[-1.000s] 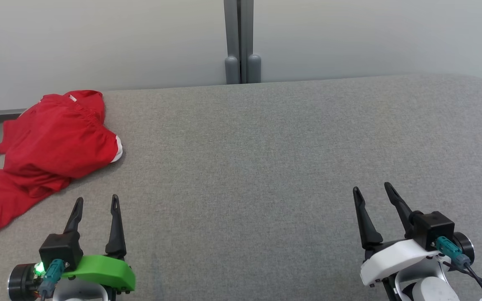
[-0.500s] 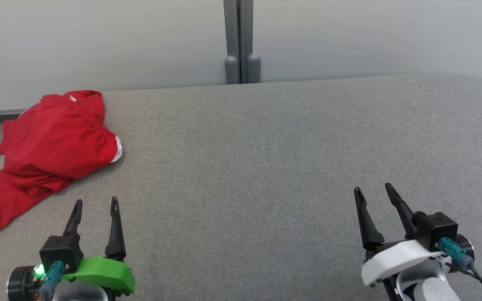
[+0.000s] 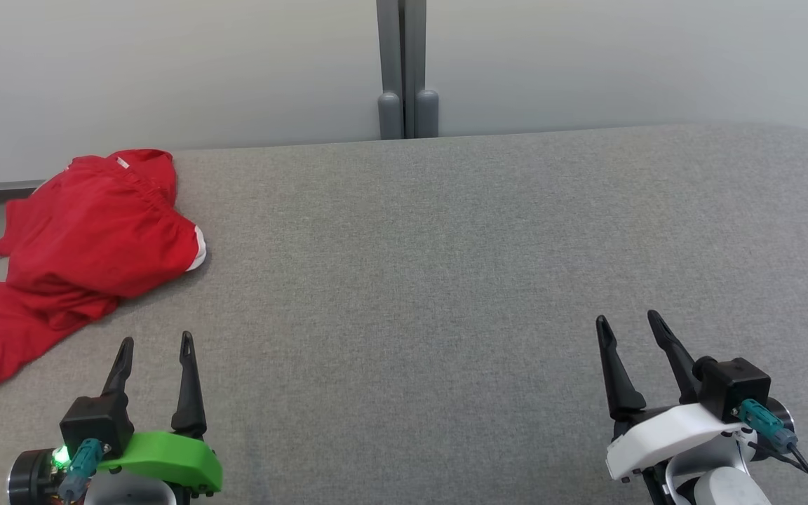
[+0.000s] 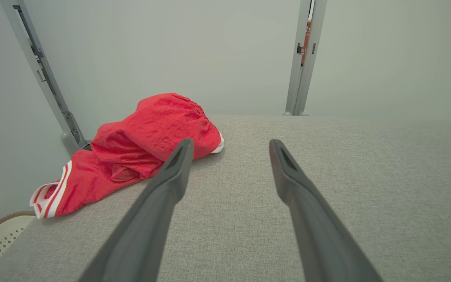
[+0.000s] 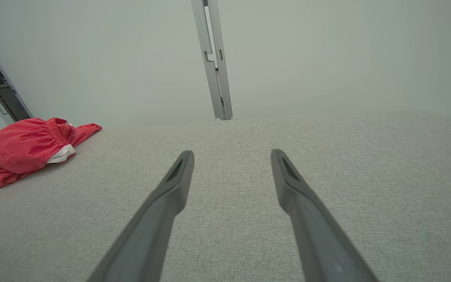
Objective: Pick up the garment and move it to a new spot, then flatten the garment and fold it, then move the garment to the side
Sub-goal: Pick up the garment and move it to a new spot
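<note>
Left claw (image 3: 156, 338) and right claw (image 3: 626, 316) spread, empty, above counter (image 3: 446, 280).
Reach ahead-left of left claw, pinch garment (image 3: 88, 231) at nearest fold.

Red garment (image 3: 88, 238) (white-striped hems); grey table (image 3: 446, 280).

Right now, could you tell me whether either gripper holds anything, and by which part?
Nothing: left gripper and right gripper are open, apart from the garment.

Left gripper (image 3: 155, 340) and right gripper (image 3: 628, 319) both hover low with fingers spread wide, holding nothing.
</note>
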Robot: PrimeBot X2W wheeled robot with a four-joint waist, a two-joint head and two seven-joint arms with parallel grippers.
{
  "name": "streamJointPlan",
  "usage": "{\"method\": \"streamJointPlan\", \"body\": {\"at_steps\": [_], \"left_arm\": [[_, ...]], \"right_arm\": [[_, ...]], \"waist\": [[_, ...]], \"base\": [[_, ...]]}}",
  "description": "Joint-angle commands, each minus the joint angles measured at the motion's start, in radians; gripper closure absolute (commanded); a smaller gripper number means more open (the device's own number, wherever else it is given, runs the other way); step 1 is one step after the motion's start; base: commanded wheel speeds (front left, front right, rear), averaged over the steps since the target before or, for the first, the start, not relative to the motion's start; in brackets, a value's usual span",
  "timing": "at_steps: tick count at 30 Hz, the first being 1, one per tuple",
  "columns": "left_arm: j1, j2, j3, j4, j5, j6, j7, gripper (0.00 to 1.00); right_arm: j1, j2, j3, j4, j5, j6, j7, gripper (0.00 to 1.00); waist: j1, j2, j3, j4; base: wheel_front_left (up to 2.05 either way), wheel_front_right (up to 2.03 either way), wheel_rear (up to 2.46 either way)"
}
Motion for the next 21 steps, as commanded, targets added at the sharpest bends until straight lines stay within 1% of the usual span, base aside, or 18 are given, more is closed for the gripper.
{"method": "streamJointPlan", "body": {"at_steps": [1,5,9,11,15,21], "left_arm": [[0.005,0.01,0.001,0.004,0.0,0.004,-0.004,0.0],[0.002,0.014,0.002,0.006,-0.004,0.009,-0.006,0.0],[-0.005,0.021,0.007,0.013,-0.012,0.011,-0.009,0.0],[-0.014,0.024,0.008,0.022,-0.016,0.009,-0.012,0.0],[-0.011,0.019,0.004,0.015,-0.017,0.02,-0.009,0.0],[-0.012,0.031,0.013,0.026,-0.031,0.022,-0.017,0.0]], "right_arm": [[-0.002,-0.004,0.001,0.002,0.006,0.001,-0.006,0.0],[0.001,-0.004,0.002,0.004,0.01,0.001,-0.009,0.0],[0.005,-0.003,0.007,0.005,0.012,0.001,-0.013,0.0],[0.006,-0.003,0.01,0.007,0.013,0.001,-0.015,0.0],[0.005,-0.004,0.01,0.01,0.017,0.001,-0.019,0.0],[0.004,-0.003,0.015,0.021,0.02,0.001,-0.024,0.0]], "waist": [[0.0,0.0,0.001,0.002],[0.0,0.0,0.003,0.013],[0.0,0.0,0.009,0.038],[0.0,0.0,0.015,0.059],[0.0,0.0,0.021,0.104],[0.0,0.0,0.026,0.191]], "base": [[0.0,0.0,0.0],[0.0,0.0,0.0],[0.0,0.0,0.0],[0.0,0.0,0.0],[0.0,0.0,0.0],[0.0,0.0,0.0]]}}
